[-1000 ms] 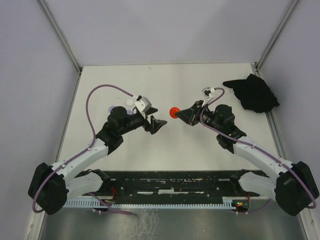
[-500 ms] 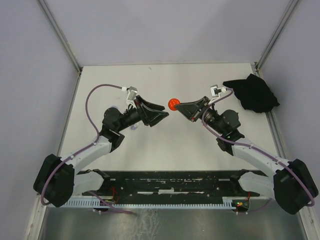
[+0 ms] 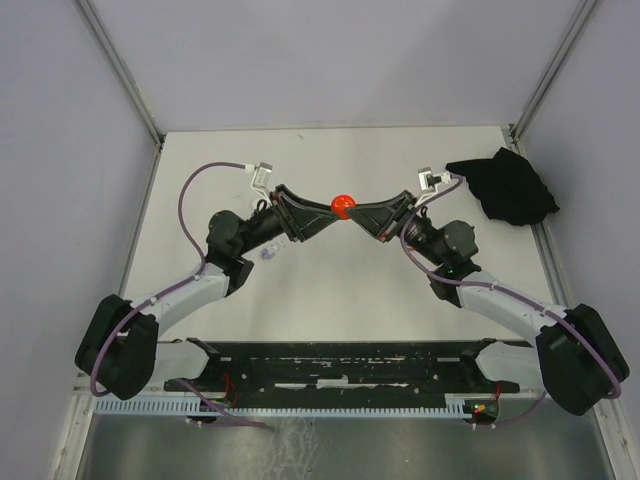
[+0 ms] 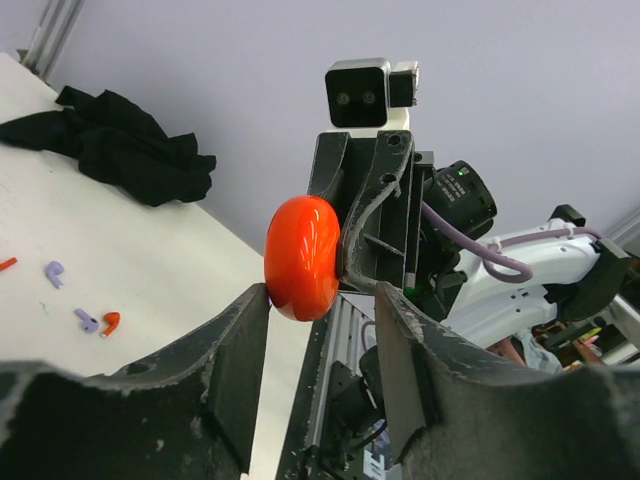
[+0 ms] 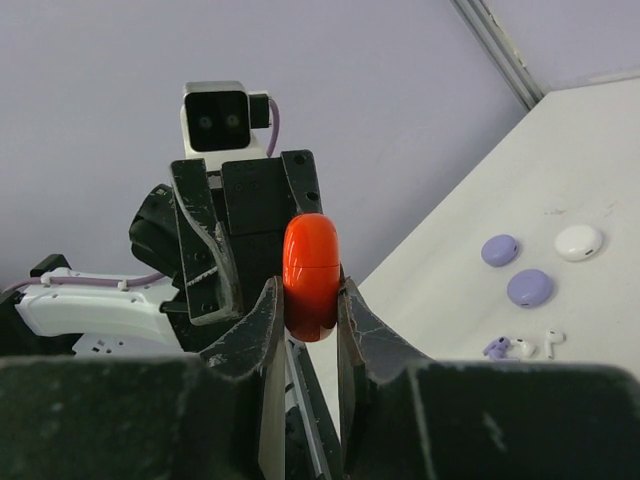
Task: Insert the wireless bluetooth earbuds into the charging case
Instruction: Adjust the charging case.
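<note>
The top camera looks down on the whole table, while both wrist cameras face each other closely, sharing the red case.

1. Worktop: white and flat, with pale panels on its left, far and right sides.
2. Black cloth: crumpled, lying in the far right corner against the right edge.
3. Left wrist view: one lilac earbud lies alone. A second lilac earbud lies just beside a red earbud. All three are well apart from the cloth.
4. Right wrist view: two lilac discs and a white disc lie flat, near one another, none touching.
5. Earbud trio: one lilac and two whitish, just beside the nearer lilac disc. Contact between the pieces cannot be told.
</note>
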Robot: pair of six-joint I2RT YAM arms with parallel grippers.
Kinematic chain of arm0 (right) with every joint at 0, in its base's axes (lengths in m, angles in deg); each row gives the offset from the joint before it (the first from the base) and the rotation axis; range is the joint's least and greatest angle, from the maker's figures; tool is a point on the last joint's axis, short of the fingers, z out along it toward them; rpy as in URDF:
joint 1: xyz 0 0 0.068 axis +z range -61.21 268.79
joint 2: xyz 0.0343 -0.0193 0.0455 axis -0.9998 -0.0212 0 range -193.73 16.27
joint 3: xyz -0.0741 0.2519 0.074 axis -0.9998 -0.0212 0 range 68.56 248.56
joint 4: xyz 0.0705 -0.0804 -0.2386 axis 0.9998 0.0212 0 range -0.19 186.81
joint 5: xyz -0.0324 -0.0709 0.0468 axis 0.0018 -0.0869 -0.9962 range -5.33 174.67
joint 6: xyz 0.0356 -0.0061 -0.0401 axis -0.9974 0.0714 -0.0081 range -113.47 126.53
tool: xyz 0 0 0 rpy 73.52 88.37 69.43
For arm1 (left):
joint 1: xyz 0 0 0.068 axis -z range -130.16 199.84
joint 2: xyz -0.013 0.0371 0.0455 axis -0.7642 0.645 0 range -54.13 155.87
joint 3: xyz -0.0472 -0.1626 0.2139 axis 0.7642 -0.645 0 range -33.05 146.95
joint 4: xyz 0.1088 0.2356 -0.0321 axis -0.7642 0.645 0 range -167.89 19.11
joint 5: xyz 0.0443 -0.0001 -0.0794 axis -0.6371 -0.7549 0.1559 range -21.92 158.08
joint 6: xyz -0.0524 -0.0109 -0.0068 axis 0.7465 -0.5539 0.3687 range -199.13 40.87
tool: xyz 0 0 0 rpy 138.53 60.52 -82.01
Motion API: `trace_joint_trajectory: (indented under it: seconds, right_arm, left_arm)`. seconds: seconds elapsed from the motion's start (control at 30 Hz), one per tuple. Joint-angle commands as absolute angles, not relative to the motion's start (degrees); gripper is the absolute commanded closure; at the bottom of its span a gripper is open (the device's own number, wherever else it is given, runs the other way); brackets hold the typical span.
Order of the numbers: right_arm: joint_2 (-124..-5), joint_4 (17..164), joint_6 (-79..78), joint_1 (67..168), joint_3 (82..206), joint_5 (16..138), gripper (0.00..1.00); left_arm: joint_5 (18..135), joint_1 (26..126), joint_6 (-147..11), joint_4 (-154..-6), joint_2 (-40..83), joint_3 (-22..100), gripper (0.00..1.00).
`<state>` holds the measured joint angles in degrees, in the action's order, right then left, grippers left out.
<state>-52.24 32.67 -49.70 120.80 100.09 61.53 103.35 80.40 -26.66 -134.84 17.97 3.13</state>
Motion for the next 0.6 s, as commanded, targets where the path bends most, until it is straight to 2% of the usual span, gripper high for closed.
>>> trace_joint_trajectory:
  seconds: [0.0, 0.27, 0.43, 0.5, 0.57]
  right_arm:
    - [-53.2, 25.8, -51.6, 121.5, 102.2, 59.5, 0.98]
    - [-54.4, 24.2, -52.4, 122.3, 103.0, 58.2, 0.98]
    - [-54.5, 24.6, -51.6, 122.4, 103.0, 57.3, 0.92]
    - [-53.7, 26.4, -49.9, 122.3, 103.2, 56.4, 0.86]
    - [-52.1, 31.2, -46.8, 122.2, 104.2, 54.9, 0.76]
  left_arm:
    - [105.0, 80.4, -21.3, -142.4, 19.0, 5.6, 0.5]
    - [104.7, 80.5, -17.8, -146.5, 20.5, 5.3, 0.55]
    - [106.4, 80.6, -18.6, -146.6, 20.6, 5.6, 0.77]
    - [107.4, 80.4, -21.2, -143.9, 19.8, 6.1, 0.88]
    - [108.3, 80.4, -24.7, -139.9, 18.7, 6.6, 0.93]
